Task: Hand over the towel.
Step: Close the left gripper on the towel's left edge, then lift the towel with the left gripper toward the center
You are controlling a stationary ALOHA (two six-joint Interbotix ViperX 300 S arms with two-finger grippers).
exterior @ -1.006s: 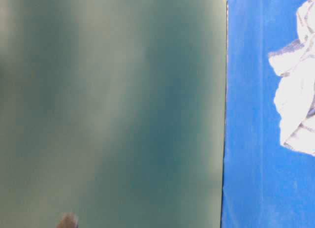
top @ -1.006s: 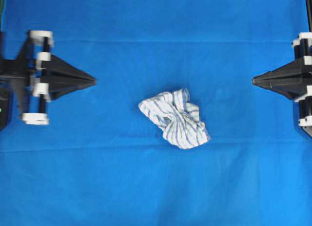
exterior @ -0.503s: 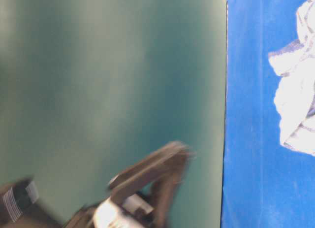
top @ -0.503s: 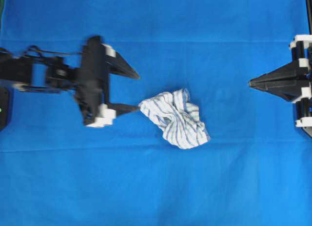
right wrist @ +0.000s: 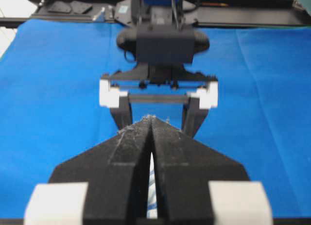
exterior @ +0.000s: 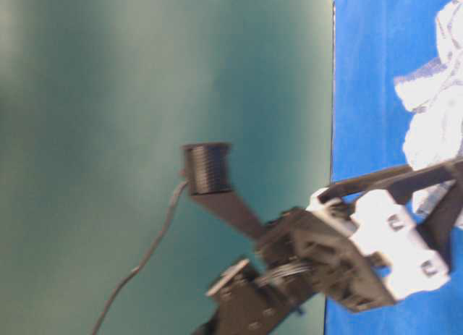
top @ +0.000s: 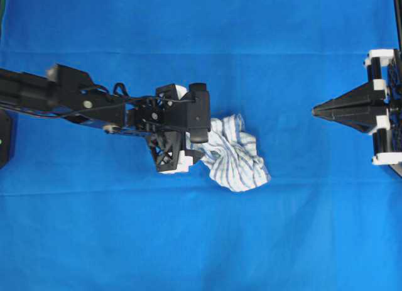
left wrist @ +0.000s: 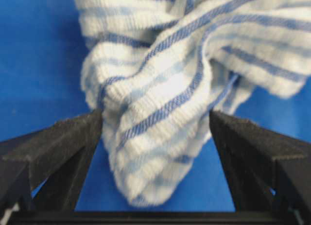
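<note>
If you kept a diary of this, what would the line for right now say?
left gripper: jaws open around towel, not yet clamped | right gripper: shut, parked apart | towel: crumpled on blue sheet

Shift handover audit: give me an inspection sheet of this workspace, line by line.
Surface: blue sheet covers the table, faint fold lines.
Job's things: towel, striped, crumpled near the centre, lying on the sheet.
Clutter: nothing seen.
Grippers: left claw open, fingers either side of a towel fold, not yet closed; right claw shut, apart from the towel, at the right edge.
Cables: thin black cable trailing from the left arm, clear of the towel.
Surroundings: plain green backdrop beyond the sheet edge.
</note>
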